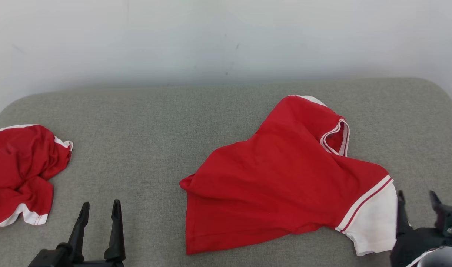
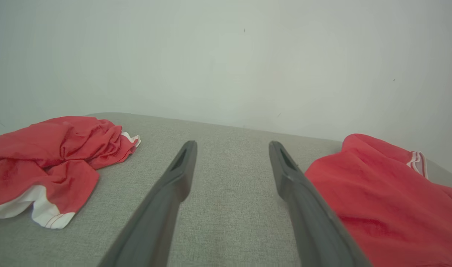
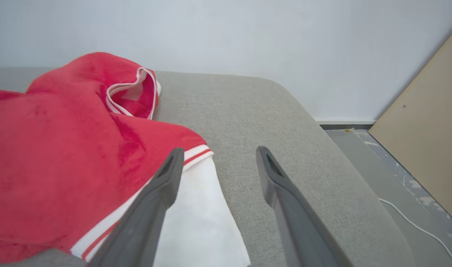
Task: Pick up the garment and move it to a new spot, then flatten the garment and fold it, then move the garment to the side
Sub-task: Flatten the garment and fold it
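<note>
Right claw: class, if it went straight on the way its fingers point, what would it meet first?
Probably bare grey cushion, not cloth: the open right claw aims just past the white sleeve. If it clears the cushion, the wall comes next; depth is unclear.

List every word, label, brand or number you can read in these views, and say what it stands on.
None: no view holds any readable text.
The red shirt shows only plain white and red stripes at collar and sleeve, with no print.
The crumpled red garment, grey cushion, wall and board carry no lettering.
</note>
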Robot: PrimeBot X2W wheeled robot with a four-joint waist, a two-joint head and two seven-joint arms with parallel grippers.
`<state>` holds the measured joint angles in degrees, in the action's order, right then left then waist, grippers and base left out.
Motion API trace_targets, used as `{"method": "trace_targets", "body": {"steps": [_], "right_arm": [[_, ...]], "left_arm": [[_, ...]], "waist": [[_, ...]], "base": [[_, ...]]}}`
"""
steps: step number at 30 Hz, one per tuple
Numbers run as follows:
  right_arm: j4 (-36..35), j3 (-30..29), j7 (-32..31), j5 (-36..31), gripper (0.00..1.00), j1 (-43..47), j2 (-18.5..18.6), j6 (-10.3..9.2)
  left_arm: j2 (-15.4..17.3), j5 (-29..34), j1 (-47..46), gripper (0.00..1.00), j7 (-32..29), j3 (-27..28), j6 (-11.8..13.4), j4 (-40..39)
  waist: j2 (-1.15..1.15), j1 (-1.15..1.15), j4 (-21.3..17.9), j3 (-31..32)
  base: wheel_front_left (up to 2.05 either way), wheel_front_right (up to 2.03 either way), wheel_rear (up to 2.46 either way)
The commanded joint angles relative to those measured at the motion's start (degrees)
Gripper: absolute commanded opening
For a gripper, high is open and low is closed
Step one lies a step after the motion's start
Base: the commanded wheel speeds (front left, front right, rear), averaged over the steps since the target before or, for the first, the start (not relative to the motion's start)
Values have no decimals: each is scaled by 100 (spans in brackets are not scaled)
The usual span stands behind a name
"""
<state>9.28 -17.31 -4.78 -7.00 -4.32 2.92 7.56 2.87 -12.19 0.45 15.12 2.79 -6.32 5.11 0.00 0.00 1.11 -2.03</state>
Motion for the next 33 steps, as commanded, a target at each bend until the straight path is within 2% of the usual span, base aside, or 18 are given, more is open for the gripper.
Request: {"method": "trace_targets", "body": {"steps": [1, 7, 12, 33], "right_arm": [[-83, 161, 182, 68, 100, 134, -2, -16], [-202, 825, 1124, 234, 100, 447, 0, -16], [-173, 1122, 1568, 189, 100, 663, 1, -16], [-523, 1168, 1608, 235, 100, 1165, 38, -16]], "left_arm": [[3, 41, 69, 100, 4, 29, -3, 8], [2, 21, 265, 100, 4, 35, 14, 49], [3, 74, 458, 100, 4, 44, 17, 75], [3, 178, 1112, 100, 4, 139, 107, -53]], "waist": [[0, 0, -14, 54], [0, 0, -15, 273], [0, 0, -4, 461], [0, 0, -126, 851]], "base": [[0, 0, 0], [0, 0, 0], [0, 0, 0], [0, 0, 0]]}}
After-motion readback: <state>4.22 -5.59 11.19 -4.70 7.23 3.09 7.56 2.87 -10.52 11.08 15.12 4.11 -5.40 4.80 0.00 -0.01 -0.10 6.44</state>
